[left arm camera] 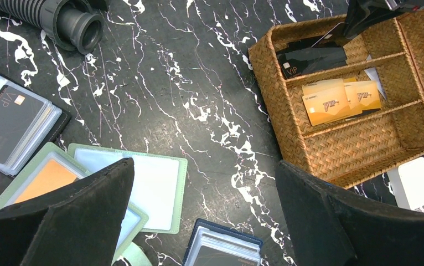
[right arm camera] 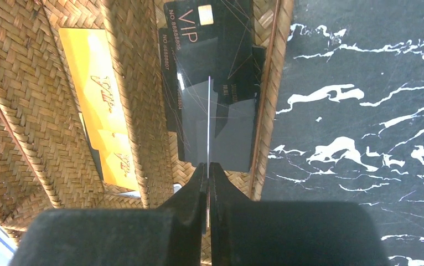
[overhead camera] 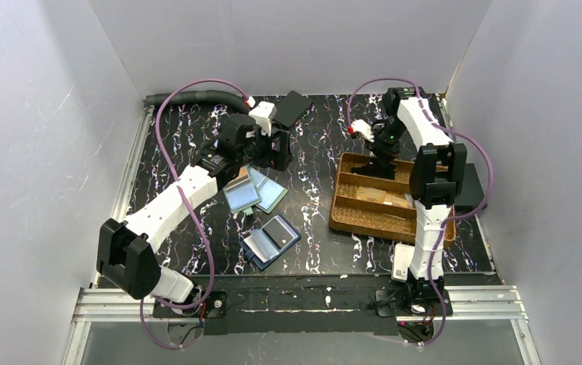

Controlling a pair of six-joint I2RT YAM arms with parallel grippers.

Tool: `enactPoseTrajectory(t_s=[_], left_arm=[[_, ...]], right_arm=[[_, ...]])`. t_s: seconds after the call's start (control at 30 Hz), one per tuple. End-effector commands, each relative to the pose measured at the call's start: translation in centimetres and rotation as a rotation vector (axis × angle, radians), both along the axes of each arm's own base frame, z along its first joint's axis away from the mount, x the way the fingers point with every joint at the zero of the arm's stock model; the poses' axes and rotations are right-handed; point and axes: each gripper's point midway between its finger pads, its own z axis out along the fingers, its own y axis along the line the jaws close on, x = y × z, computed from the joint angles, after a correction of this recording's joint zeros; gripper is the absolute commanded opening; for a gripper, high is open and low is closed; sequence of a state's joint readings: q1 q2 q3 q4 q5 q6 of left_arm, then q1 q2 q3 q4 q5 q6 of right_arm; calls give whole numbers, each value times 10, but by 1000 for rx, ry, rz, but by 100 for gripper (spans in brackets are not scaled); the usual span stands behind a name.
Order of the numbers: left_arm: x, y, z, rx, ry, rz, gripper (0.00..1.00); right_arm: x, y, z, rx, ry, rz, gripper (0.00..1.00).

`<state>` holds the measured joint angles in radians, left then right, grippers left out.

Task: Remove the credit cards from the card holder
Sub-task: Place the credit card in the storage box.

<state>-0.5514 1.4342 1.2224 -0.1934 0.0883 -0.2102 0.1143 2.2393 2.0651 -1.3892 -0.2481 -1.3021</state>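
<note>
i'm pinching a card (right arm camera: pixel 208 119) in my right gripper (right arm camera: pixel 208 167) above the woven tray (right arm camera: pixel 27 83), credit cards (right arm camera: pixel 210 39) lying inside; left gripper (left arm camera: pixel 204 172) gaping; card holder (left arm camera: pixel 16 127) keeping more.

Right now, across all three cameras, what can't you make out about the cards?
- Right wrist: the card pinched in the right fingers is edge-on; its face is unseen.
- Left wrist: the left fingers cover part of the orange card; the bottom edge cuts off the navy card holder.
- Top external: print on the cards in the tray is too small.
</note>
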Motion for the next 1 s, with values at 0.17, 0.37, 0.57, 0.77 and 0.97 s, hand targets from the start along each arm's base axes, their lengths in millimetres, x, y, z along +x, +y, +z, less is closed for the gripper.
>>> enactPoseTrajectory(t_s=[0.17,0.37,0.57,0.77,0.97], left_arm=[[-8,9,17,-57,-42,31,98],[-15,13,20,-72,-49,40,98],[-23,20,23,-101,-51,75,98],[-35,27,26,-153,-9,126,98],[-53,36,17,-250,163,212,98]], right_arm=[[-7,4,-8,-27,43,36,9],[-5,5,-9,-44,42,21,15],[3,1,-2,-73,11,-27,24],[14,-3,21,-96,-74,-99,31],[12,-1,52,-72,-142,-124,39]])
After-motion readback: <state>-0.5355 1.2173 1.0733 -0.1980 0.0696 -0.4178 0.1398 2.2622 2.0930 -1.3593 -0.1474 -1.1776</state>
